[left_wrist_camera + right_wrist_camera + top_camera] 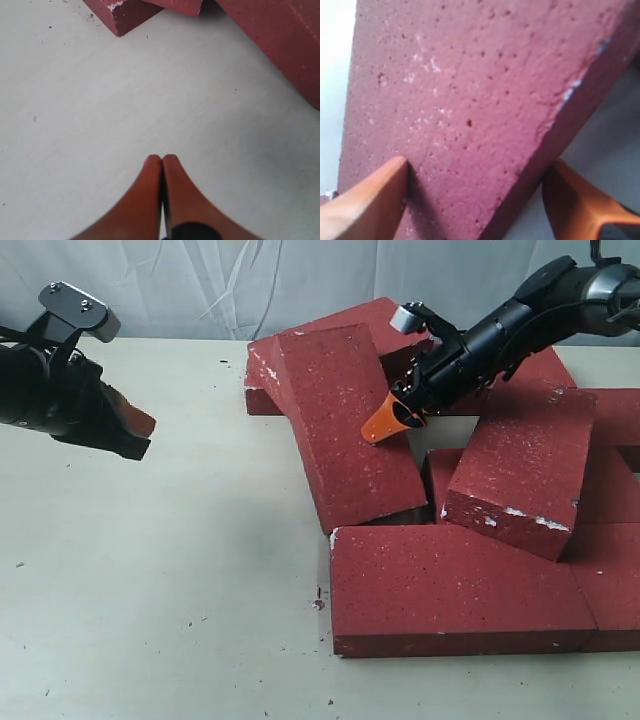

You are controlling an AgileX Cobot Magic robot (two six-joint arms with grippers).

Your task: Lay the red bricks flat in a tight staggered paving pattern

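Several red bricks lie in a loose heap at the right of the table point(150, 590). One long brick point(345, 425) leans tilted across the pile's left side. My right gripper point(393, 418) straddles that brick's right edge. In the right wrist view the gripper point(477, 165) stands open around the brick point(470, 90): one orange finger point(375, 195) rests on the speckled top face, and the other finger point(580, 205) sits just beside the dark side face. My left gripper point(140, 435) hovers over bare table at the far left, its tips point(161, 159) pressed shut on nothing.
A flat brick point(450, 590) lies along the front of the heap. Another brick point(525, 475) leans on it at the right. More bricks point(340, 325) are stacked behind. Small red crumbs point(318, 602) dot the table by the pile. A pale curtain hangs at the back.
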